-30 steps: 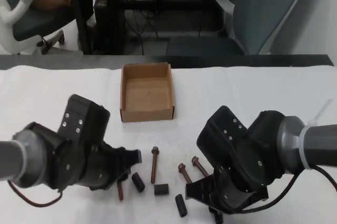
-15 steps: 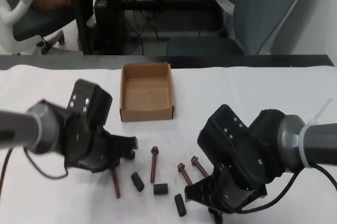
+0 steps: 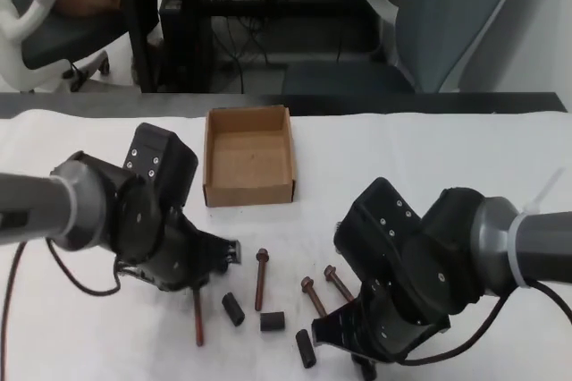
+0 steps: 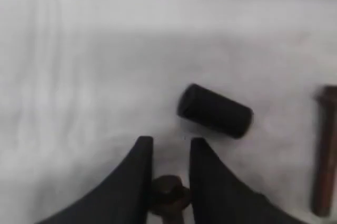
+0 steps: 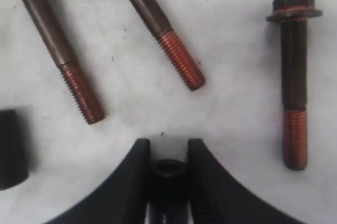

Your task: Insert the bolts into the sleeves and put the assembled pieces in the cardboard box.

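Left pincer and right pincer are black. Left arm and right arm are grey and black, with small screws.

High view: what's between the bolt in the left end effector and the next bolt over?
One black sleeve, lying loose between the held bolt and the next bolt. The high view shows it.

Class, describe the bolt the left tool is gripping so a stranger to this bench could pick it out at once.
Find the cardboard box on the white cloth, then come nearer the camera to the left tool. The bolt is the one pinched by its head in that tool; the four other bolts lie loose on the cloth.
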`<act>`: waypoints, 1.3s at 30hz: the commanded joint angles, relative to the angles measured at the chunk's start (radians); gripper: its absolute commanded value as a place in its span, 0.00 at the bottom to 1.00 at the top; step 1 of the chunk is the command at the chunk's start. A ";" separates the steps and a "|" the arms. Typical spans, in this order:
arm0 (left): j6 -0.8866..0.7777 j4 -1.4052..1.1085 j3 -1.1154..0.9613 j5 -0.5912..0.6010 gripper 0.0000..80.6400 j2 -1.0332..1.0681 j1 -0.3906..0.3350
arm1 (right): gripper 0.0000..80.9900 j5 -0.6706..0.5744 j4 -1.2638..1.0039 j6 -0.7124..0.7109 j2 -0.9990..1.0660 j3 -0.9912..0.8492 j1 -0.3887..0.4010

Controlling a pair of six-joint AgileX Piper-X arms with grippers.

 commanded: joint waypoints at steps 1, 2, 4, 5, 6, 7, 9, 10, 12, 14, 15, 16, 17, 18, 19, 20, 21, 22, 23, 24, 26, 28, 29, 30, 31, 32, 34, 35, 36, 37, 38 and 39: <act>0.052 -0.037 0.008 -0.016 0.02 -0.148 -0.022 | 0.01 0.008 -0.059 -0.060 -0.035 0.006 0.010; 0.072 -0.075 0.024 -0.016 0.02 -0.204 -0.031 | 0.01 0.012 -0.068 -0.088 -0.055 0.008 0.015; 0.107 -0.162 0.066 -0.016 0.02 -0.309 -0.048 | 0.01 0.026 -0.095 -0.147 -0.112 0.008 0.032; 0.126 -0.202 0.090 -0.016 0.02 -0.368 -0.057 | 0.01 0.034 -0.101 -0.168 -0.142 0.008 0.042; 0.139 -0.235 0.114 -0.016 0.02 -0.426 -0.066 | 0.01 0.051 -0.108 -0.191 -0.175 0.011 0.058; 0.145 -0.262 0.135 -0.016 0.02 -0.472 -0.075 | 0.01 0.067 -0.118 -0.207 -0.203 0.016 0.072; 0.190 -0.291 0.185 -0.008 0.02 -0.577 -0.093 | 0.01 0.100 -0.157 -0.219 -0.273 0.038 0.109; 0.197 -0.295 0.206 -0.016 0.02 -0.620 -0.098 | 0.01 0.114 -0.178 -0.212 -0.306 0.052 0.125; 0.198 -0.286 0.251 -0.021 0.02 -0.682 -0.100 | 0.01 0.114 -0.208 -0.167 -0.354 0.074 0.143; 0.198 -0.276 0.276 -0.045 0.02 -0.685 -0.093 | 0.01 0.111 -0.216 -0.152 -0.386 0.085 0.147; 0.198 -0.234 0.282 -0.028 0.02 -0.660 -0.082 | 0.01 0.111 -0.210 -0.151 -0.392 0.085 0.147; 0.200 -0.212 0.280 0.003 0.02 -0.632 -0.073 | 0.01 0.104 -0.206 -0.151 -0.393 0.085 0.147; 0.209 -0.191 0.270 0.071 0.00 -0.577 -0.055 | 0.01 0.094 -0.203 -0.151 -0.392 0.085 0.144; 0.220 -0.183 0.260 0.123 0.02 -0.520 -0.044 | 0.01 0.083 -0.190 -0.151 -0.390 0.085 0.140; 0.240 -0.171 0.243 0.182 0.10 -0.458 -0.033 | 0.01 0.076 -0.173 -0.151 -0.390 0.085 0.141; 0.253 -0.165 0.228 0.197 0.15 -0.432 -0.028 | 0.01 0.076 -0.159 -0.149 -0.390 0.085 0.141; 0.274 -0.141 0.194 0.240 0.24 -0.355 -0.021 | 0.01 0.077 -0.122 -0.123 -0.390 0.085 0.141; 0.282 -0.131 0.181 0.252 0.28 -0.329 -0.018 | 0.01 0.077 -0.108 -0.111 -0.390 0.085 0.141; 0.300 -0.096 0.142 0.267 0.39 -0.247 -0.017 | 0.01 0.077 -0.092 -0.104 -0.390 0.085 0.141; 0.339 -0.024 0.082 0.263 0.53 -0.147 -0.017 | 0.01 0.077 -0.071 -0.106 -0.390 0.085 0.143; 0.363 0.055 0.015 0.258 0.54 -0.070 -0.017 | 0.01 0.077 -0.057 -0.106 -0.390 0.085 0.148; 0.392 0.096 -0.030 0.244 0.52 -0.015 -0.019 | 0.01 0.067 -0.055 -0.106 -0.390 0.085 0.148; 0.409 0.112 -0.048 0.234 0.52 0.008 -0.019 | 0.01 0.062 -0.055 -0.106 -0.390 0.085 0.148; 0.425 0.120 -0.060 0.220 0.51 0.025 -0.019 | 0.01 0.062 -0.055 -0.106 -0.390 0.085 0.148; 0.442 0.133 -0.074 0.198 0.51 0.038 -0.019 | 0.01 0.062 -0.055 -0.106 -0.390 0.085 0.148; 0.446 0.140 -0.083 0.167 0.51 0.050 -0.019 | 0.01 0.062 -0.055 -0.106 -0.390 0.085 0.148; 0.452 0.149 -0.095 0.140 0.51 0.062 -0.019 | 0.01 0.062 -0.052 -0.106 -0.390 0.085 0.148; 0.453 0.153 -0.102 0.139 0.51 0.065 -0.019 | 0.01 0.059 -0.053 -0.106 -0.390 0.085 0.148; 0.453 0.152 -0.105 0.139 0.51 0.066 -0.019 | 0.01 0.058 -0.051 -0.106 -0.390 0.085 0.148; 0.453 0.152 -0.104 0.135 0.51 0.066 -0.019 | 0.01 0.059 -0.051 -0.106 -0.390 0.085 0.148; 0.462 0.152 -0.104 0.135 0.51 0.066 -0.019 | 0.01 0.059 -0.051 -0.106 -0.390 0.085 0.148; 0.463 0.155 -0.104 0.135 0.51 0.066 -0.019 | 0.01 0.059 -0.051 -0.106 -0.390 0.085 0.148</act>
